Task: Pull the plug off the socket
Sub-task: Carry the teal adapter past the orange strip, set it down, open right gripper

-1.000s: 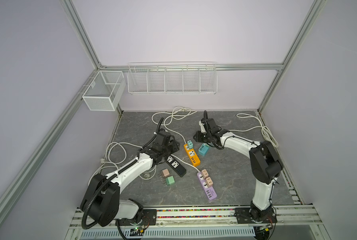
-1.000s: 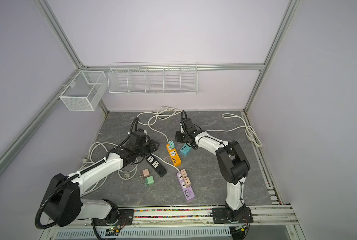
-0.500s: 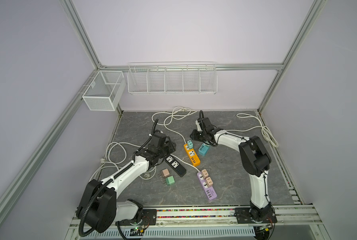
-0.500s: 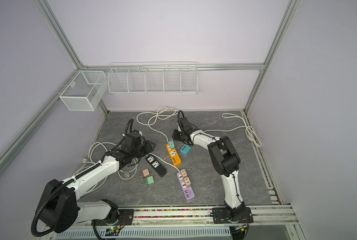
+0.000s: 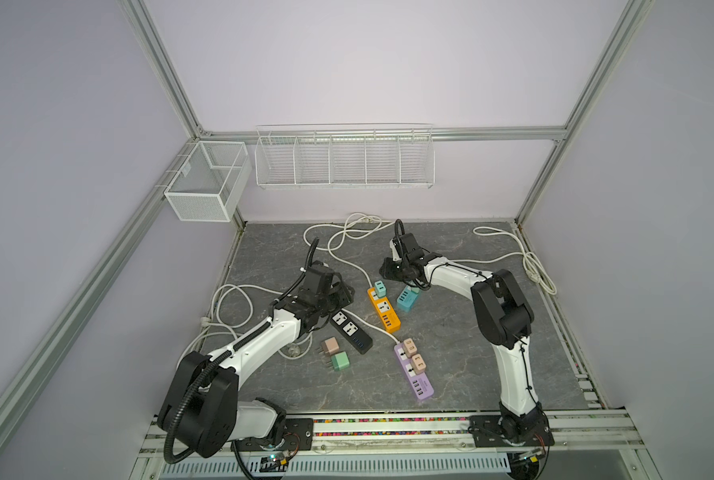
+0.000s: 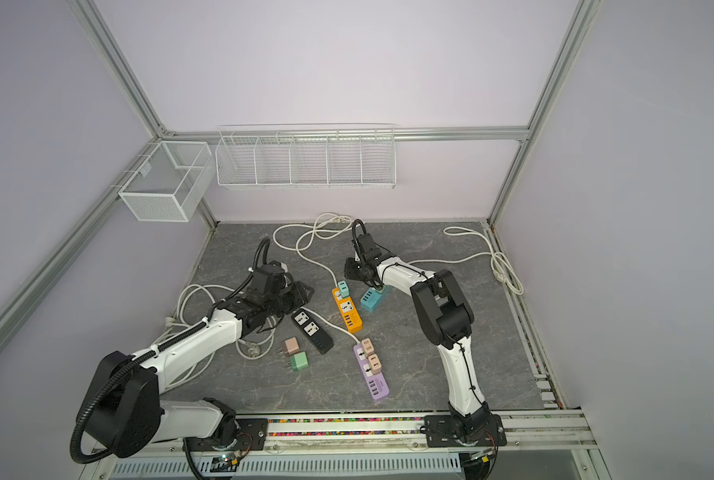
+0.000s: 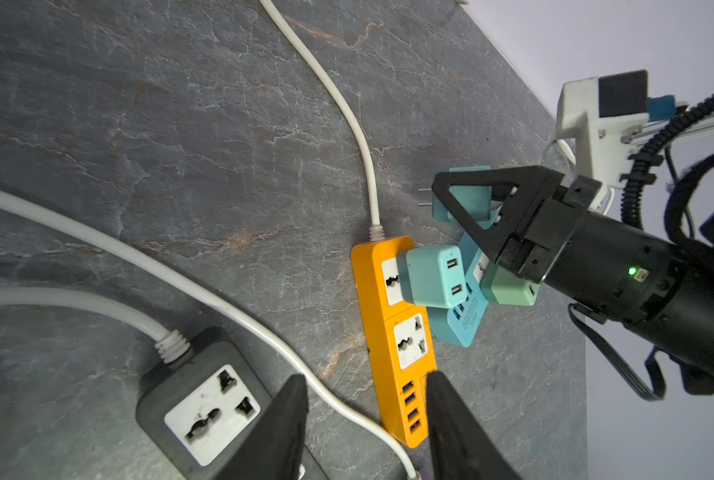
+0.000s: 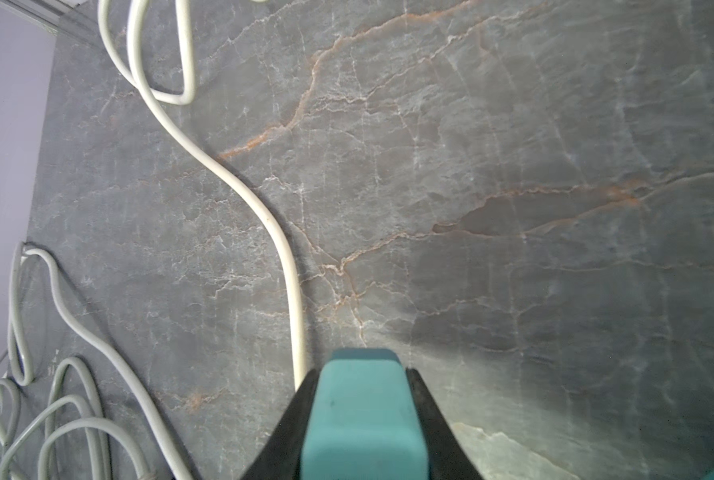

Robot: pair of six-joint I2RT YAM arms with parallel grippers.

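My right gripper (image 8: pixel 363 374) is shut on a teal plug (image 8: pixel 361 415). In the left wrist view that plug (image 7: pixel 469 195) hangs clear of every socket, with its two prongs bare. The right gripper (image 5: pixel 388 266) hovers just behind the blue power strip (image 5: pixel 407 300), which carries a green plug (image 7: pixel 509 291). A mint plug (image 5: pixel 379 286) sits in the orange power strip (image 5: pixel 383 309). My left gripper (image 7: pixel 365 376) stands open by the black strip's cable end. In both top views the left gripper (image 5: pixel 343 293) is beside the black strip (image 5: pixel 351 332).
A purple strip (image 5: pixel 414 370) holds two pink plugs. Loose pink (image 5: pixel 329 345) and green (image 5: pixel 340 360) plugs lie near the black strip. White cords loop over the slate floor at the back (image 5: pixel 347 232), right (image 5: pixel 534 266) and left (image 5: pixel 230 303). Wire baskets (image 5: pixel 343 158) hang on the back and left walls.
The right arm has moved a little left and down with the teal plug between its fingers, still close to the blue strip. The left arm has barely shifted.
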